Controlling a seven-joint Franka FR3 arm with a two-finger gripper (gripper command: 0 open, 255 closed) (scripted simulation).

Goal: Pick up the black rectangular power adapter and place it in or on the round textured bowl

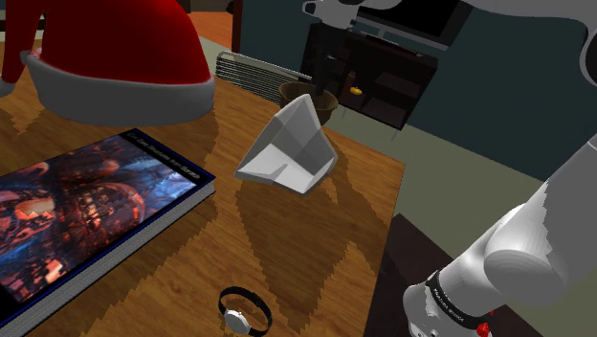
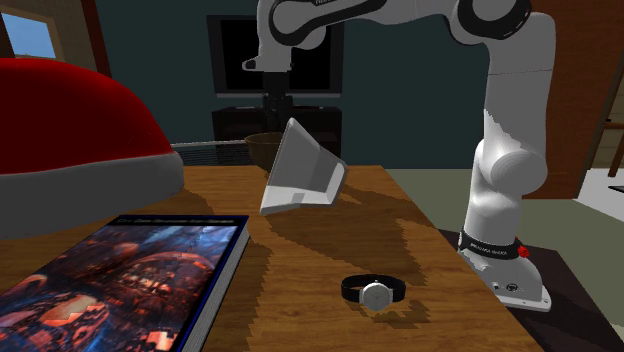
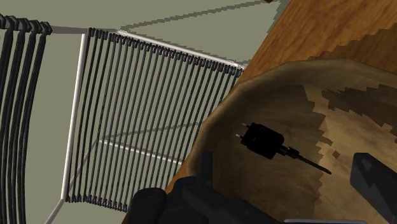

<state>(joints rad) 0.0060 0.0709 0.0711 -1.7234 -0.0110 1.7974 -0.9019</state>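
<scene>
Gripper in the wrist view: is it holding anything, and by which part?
Nothing. The gripper is open over the bowl, and the adapter lies inside it, untouched by the fingers.

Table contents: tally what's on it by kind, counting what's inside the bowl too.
Red-and-white hat: 1
Book: 1
Wristwatch: 1
White faceted object: 1
Brown bowl: 1
Black power adapter, lying in the bowl: 1
Total: 6
</scene>
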